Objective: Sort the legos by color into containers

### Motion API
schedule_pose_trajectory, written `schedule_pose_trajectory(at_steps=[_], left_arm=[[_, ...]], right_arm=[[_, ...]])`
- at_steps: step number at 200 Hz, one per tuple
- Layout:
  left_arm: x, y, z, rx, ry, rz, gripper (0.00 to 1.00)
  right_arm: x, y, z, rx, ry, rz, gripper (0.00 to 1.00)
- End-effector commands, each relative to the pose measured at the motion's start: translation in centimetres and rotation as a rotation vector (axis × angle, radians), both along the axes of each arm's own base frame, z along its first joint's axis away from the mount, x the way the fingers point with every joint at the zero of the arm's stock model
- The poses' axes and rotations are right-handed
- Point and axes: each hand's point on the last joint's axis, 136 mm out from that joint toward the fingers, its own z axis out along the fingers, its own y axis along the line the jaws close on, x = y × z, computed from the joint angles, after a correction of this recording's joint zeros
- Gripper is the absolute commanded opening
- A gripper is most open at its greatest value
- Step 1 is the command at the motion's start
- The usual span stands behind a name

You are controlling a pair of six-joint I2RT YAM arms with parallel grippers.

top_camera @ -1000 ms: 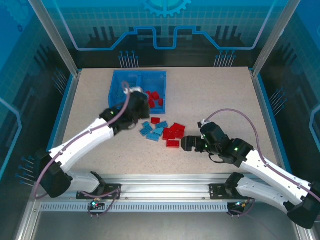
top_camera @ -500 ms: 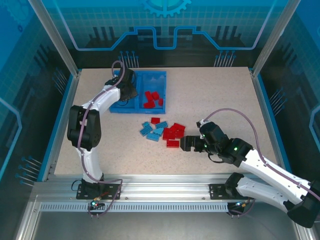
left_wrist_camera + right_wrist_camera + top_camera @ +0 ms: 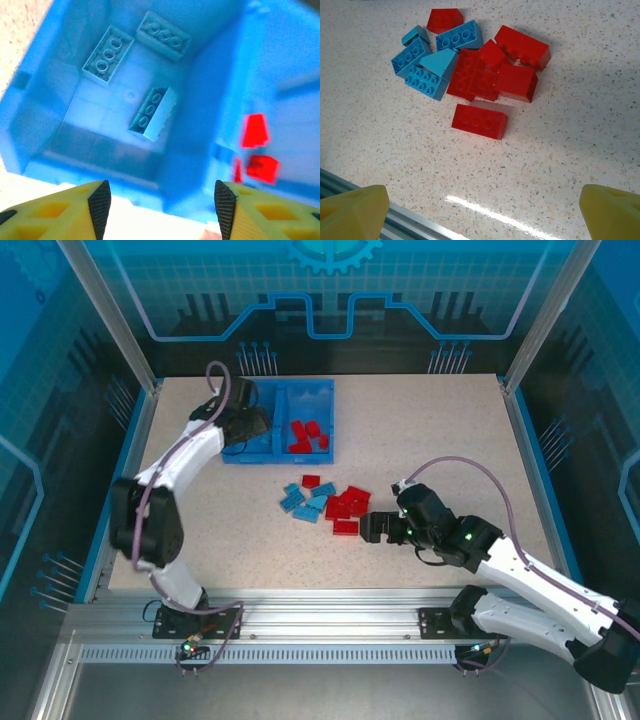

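Speckled beige table (image 3: 440, 440) inside blue-lit enclosure, aluminium posts (image 3: 108, 315) and clear printed panels around, aluminium rail (image 3: 330, 625) along near edge. Blue rectangular plastic bin (image 3: 305, 386) with centre divider at far left-centre of table. Left compartment: three light blue studded plastic bricks (image 3: 152, 114), one tipped on edge. Right compartment: several bright red bricks (image 3: 306, 434).

Mid-table, just in front of bin: loose heap of red plastic bricks (image 3: 515, 80) on one side, touching loose light blue bricks (image 3: 427, 80) on the other. Single red brick (image 3: 479, 121) flat, just beside heap on near side.

Left arm (image 3: 185, 452) stretched up to bin, left jaws over left compartment, parted to a middling gap, holding nothing. Right arm (image 3: 520, 562) low on right side, right jaws spread wide and empty, near heap on its right, not touching. Bare table between right jaws and heap.
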Motion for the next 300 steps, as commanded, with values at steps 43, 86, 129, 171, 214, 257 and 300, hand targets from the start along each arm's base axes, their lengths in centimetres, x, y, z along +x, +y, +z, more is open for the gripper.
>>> schedule_pose_trajectory(at_steps=[43,86,129,171,214,257,300], left_arm=[[-17.0,-10.0,12.6,-0.011,-0.343,-0.64,0.87],[-23.6,-7.4,10.7,0.145,-0.334,-0.828,0.99],[-25.5,-7.4,7.3,0.144,-0.373,-0.909,0.99],[-25.0,-6.3,4.6,0.236,-0.329,-0.89,0.99],[-24.9,-5.8,4.8,0.243,-0.35,-0.866,0.99],[-25.0,-5.4,4.5,0.25,-0.34,-0.845,0.99],[-24.9,-5.0,5.6,0.249,-0.389,-0.813,0.99]], right_arm=[[2.3,3.2,-3.2,-0.112,0.05,0.035,1.0],[4.6,7.5,-6.3,-0.188,0.102,0.042,1.0],[6.4,7.8,-9.7,-0.376,0.122,-0.05,1.0],[5.8,7.7,-11.9,-0.451,0.169,-0.095,1.0],[5.2,7.9,-13.9,-0.471,0.206,-0.105,0.71],[5.3,8.0,-10.6,-0.428,0.141,-0.098,0.51],[6.2,11.1,1.0,-0.291,-0.18,0.038,0.5]])
